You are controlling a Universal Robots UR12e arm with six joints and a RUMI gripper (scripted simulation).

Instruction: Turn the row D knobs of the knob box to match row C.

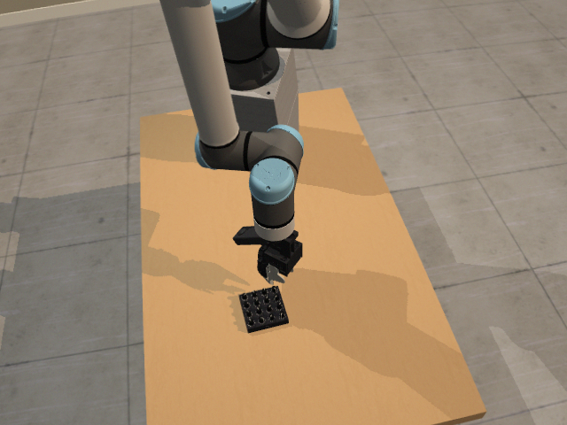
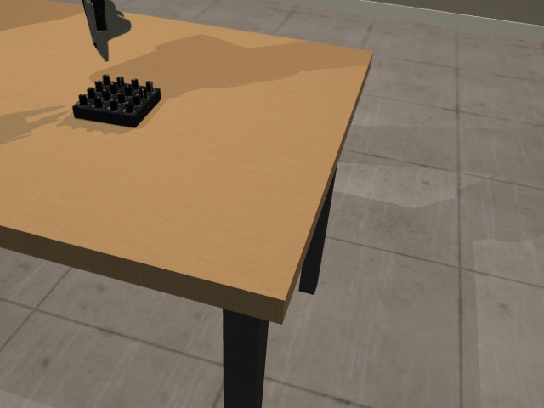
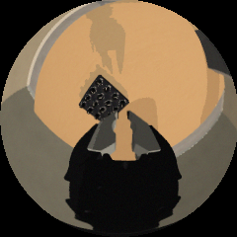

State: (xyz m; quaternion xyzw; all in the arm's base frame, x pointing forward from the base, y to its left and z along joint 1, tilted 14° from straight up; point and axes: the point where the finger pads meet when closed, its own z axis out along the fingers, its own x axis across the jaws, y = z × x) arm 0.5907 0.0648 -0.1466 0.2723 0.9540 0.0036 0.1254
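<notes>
The black knob box (image 1: 263, 310) lies flat on the wooden table, with several rows of small black knobs standing up from it. It also shows in the exterior view (image 2: 116, 101) and in the wrist view (image 3: 104, 97), where it is turned like a diamond. My gripper (image 1: 274, 276) hangs point-down above the table, just behind the box's far edge and clear of the knobs. Its fingers are drawn in to a narrow gap with nothing between them. Only the fingertips (image 2: 104, 54) show in the exterior view. The knob marks are too small to read.
The table's right edge (image 2: 347, 132) and near corner are far from the box. The arm's base block (image 1: 265, 104) stands at the far end of the table. Arm shadows fall across the wood.
</notes>
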